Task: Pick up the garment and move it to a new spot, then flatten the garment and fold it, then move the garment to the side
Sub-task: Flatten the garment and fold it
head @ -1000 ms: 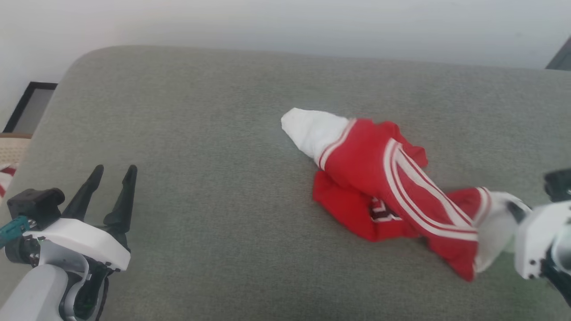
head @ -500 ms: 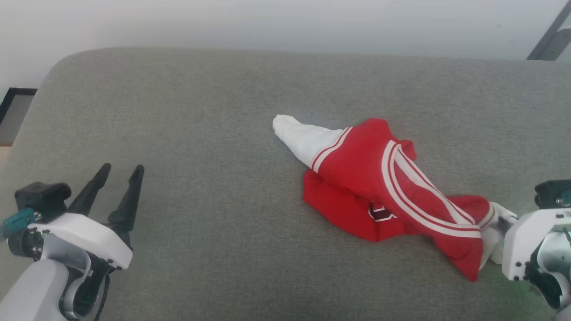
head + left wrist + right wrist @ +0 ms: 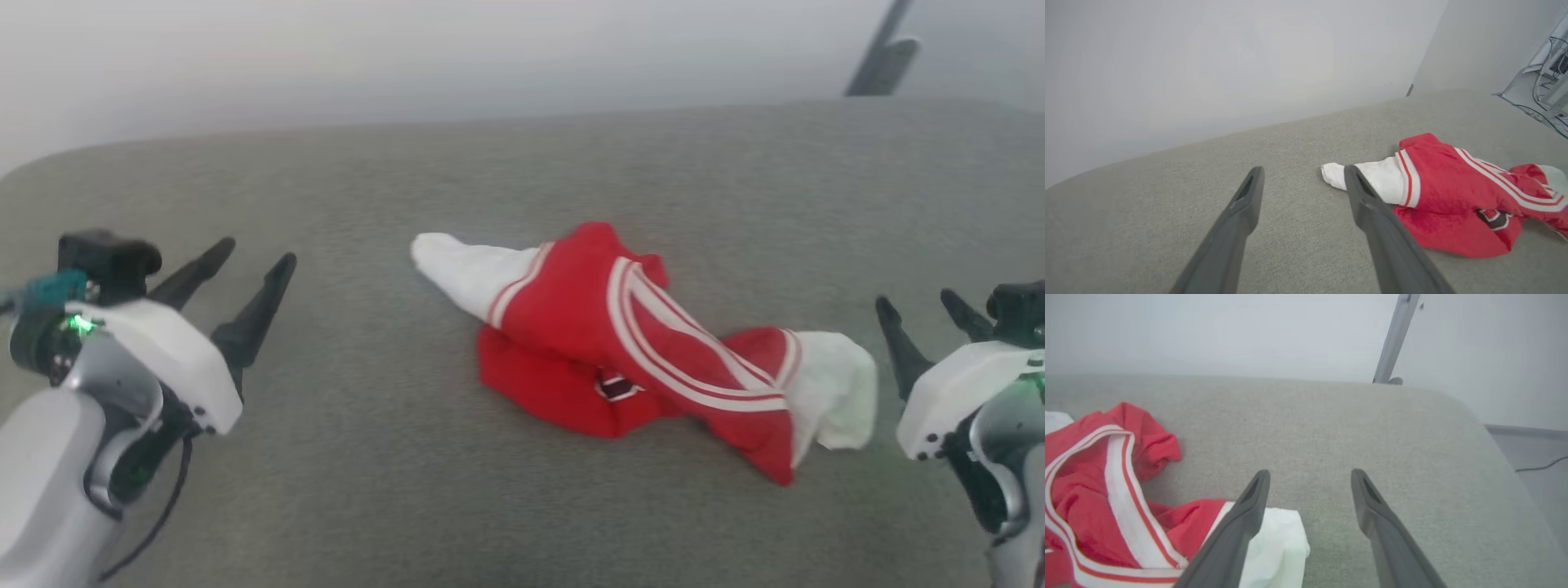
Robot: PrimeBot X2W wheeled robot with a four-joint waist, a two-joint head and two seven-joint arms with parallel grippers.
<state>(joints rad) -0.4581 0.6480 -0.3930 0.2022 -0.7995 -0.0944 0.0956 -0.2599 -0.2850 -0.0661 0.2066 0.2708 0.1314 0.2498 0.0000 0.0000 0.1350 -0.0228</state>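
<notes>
**Item 1. Grey cloth-covered table top** [image 3: 326, 474]: broad, flat and round-cornered, with a coarse weave. It carries everything below.

**Item 2. Garment** [image 3: 563, 327]: a red jersey shirt, crumpled in a long twisted heap at the table's middle, between the two hands and held by neither. We judge it light, soft and wholly limp. No part will keep its shape when lifted, and a pinch into the heap may catch several layers at once. It is not fragile. The weave beneath may drag on it.

**Item 3. Left hand** [image 3: 258, 251]: fingers spread wide and empty, above the table, well apart from the garment's left end.

**Item 4. Right hand** [image 3: 914, 298]: fingers spread wide and empty, just beside the garment's right end. No finger brushes the cloth.

**Item 5. Right-end sleeve** [image 3: 833, 392]: white and loosely puffed, nearest the right hand. We rate it the readiest hold.

**Item 6. Left-end sleeve** [image 3: 461, 269]: white, tapered to a point, lying flat. It is the matching hold for the left hand. Taking both sleeves should let the body hang open for flattening.

**Item 7. Double-stripe trim** [image 3: 624, 298]: white bands along a seam. We expect thicker cloth here and a firmer pinch.

**Item 8. Logo patch** [image 3: 616, 385]: small and dark, half tucked in a fold. It is no use as a hold.
</notes>
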